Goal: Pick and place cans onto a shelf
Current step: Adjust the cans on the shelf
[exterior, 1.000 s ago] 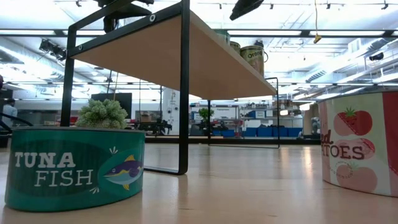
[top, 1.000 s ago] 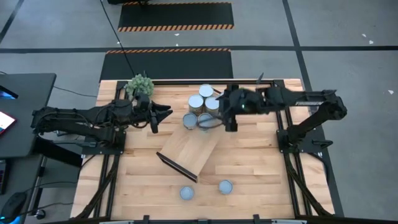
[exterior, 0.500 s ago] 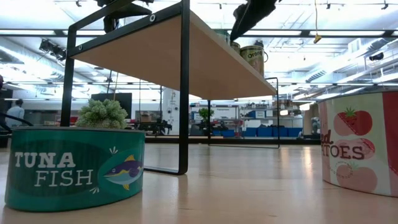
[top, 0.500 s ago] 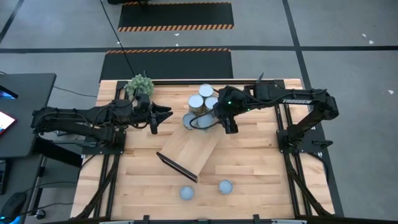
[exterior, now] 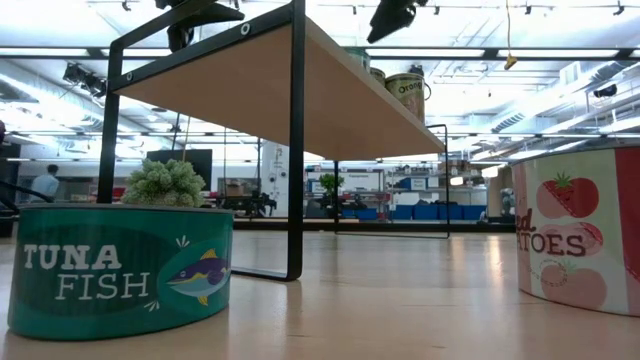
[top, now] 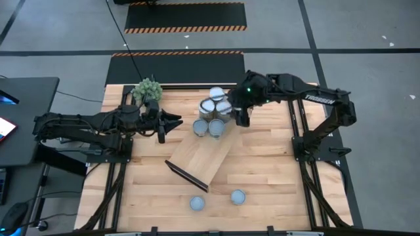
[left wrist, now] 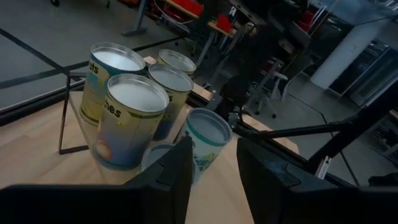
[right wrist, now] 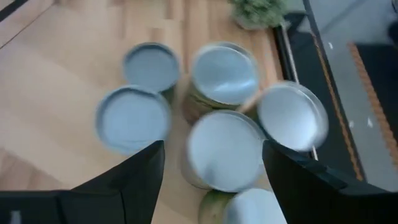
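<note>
Cans (top: 214,113) stand clustered at one end of the shelf (top: 200,158), a light-wood board on a dark frame. Two more cans (top: 197,204) sit on the surface (top: 269,170) near its front edge. They look like rigid metal tins with smooth, likely slippery sides, moderately heavy if full; gripping across the round body just under the rim seems safest.

The right gripper (top: 241,118) hovers above the cluster, fingers open and holding nothing. The left gripper (top: 172,122) waits beside the cans, fingers open, near a plant (top: 147,87).

The high view gives the layout. The right wrist view counts six lids (right wrist: 224,149) packed close, some apparently touching. The left wrist view shows differing can heights. The low view reads "Tuna Fish" (exterior: 120,272) on one surface can.
</note>
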You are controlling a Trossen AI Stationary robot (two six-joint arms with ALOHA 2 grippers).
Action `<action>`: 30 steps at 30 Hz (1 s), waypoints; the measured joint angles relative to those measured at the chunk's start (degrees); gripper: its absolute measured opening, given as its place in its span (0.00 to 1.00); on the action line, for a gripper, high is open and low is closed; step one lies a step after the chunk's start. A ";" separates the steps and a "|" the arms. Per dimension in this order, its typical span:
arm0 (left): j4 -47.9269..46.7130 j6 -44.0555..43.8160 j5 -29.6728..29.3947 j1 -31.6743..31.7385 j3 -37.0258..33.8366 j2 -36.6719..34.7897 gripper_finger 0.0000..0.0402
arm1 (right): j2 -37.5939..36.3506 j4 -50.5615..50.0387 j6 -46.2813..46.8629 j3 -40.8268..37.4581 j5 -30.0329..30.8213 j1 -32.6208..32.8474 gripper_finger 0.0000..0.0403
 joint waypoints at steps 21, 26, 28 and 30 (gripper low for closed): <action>4.28 -3.29 1.66 18.65 -0.09 8.77 0.33 | 5.46 1.23 5.44 0.02 -8.95 -7.55 0.70; 4.31 -3.05 2.52 17.84 -0.04 7.87 0.33 | 6.92 0.31 4.27 0.00 -10.52 -7.70 0.70; 4.35 -2.20 3.49 17.51 -0.02 7.65 0.33 | 6.86 0.30 3.98 0.04 -10.84 -7.70 0.70; 4.24 -1.47 4.36 17.11 -0.02 7.74 0.33 | 6.85 -1.42 3.31 0.04 -11.36 -7.70 0.70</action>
